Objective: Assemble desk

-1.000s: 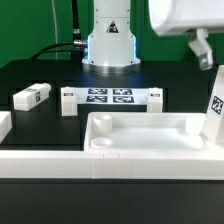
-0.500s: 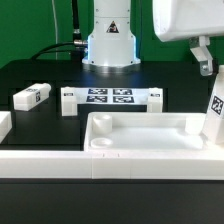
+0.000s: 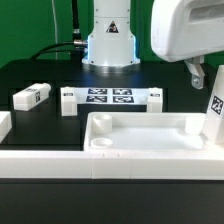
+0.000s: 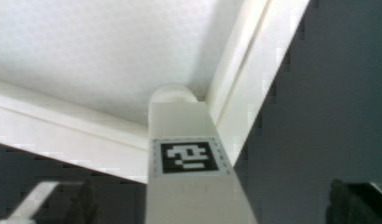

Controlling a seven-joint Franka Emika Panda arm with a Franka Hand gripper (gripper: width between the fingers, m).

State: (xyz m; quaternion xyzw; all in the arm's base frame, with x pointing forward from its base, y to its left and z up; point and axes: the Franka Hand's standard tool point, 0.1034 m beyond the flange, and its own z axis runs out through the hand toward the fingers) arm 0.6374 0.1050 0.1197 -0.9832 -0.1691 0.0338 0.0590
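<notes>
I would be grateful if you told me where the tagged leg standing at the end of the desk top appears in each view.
Exterior view: the leg stands at the exterior view's right edge, partly cut off, at the right end of the desk top.
Wrist view: the leg is central, its tag facing the camera, against the desk top.
Shared landmark: the desk top's rimmed corner beside the leg.
</notes>
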